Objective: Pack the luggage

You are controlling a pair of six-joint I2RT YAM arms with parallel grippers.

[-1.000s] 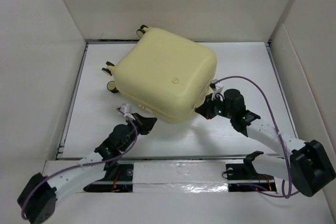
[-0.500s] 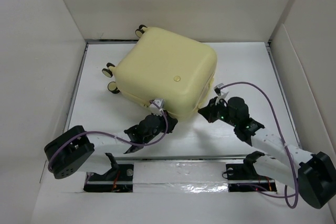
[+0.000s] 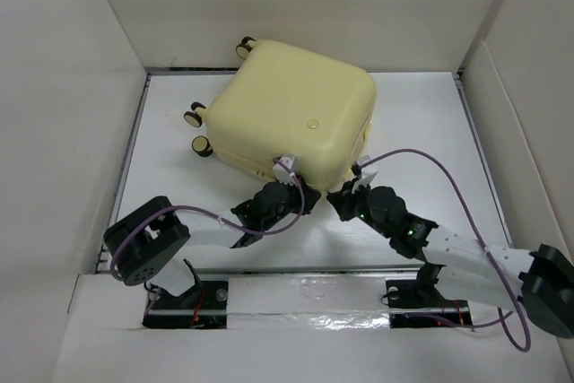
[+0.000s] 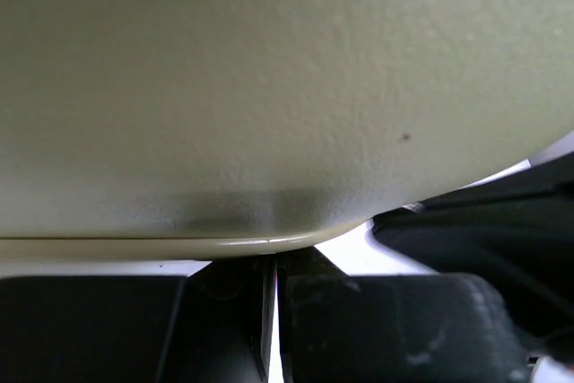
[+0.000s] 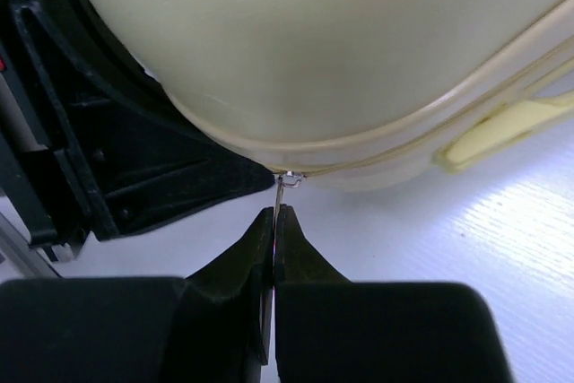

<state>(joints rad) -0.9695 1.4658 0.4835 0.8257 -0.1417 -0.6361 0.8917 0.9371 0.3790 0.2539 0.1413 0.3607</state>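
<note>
The luggage is a pale yellow hard-shell suitcase lying flat and closed on the white table, wheels pointing left. It fills the left wrist view and the top of the right wrist view. My left gripper is shut, with its tips against the suitcase's near rounded corner. My right gripper sits just right of it. Its jaws are shut on the thin metal zipper pull at the suitcase's seam.
White walls enclose the table on the left, back and right. A pale yellow side handle sticks out of the suitcase's near-right side. The left gripper's black body lies close beside the right gripper's tips.
The left arm has swung right, bringing its gripper to the suitcase's near corner. The right gripper has slid left along the seam. The suitcase has shifted slightly right and back.
</note>
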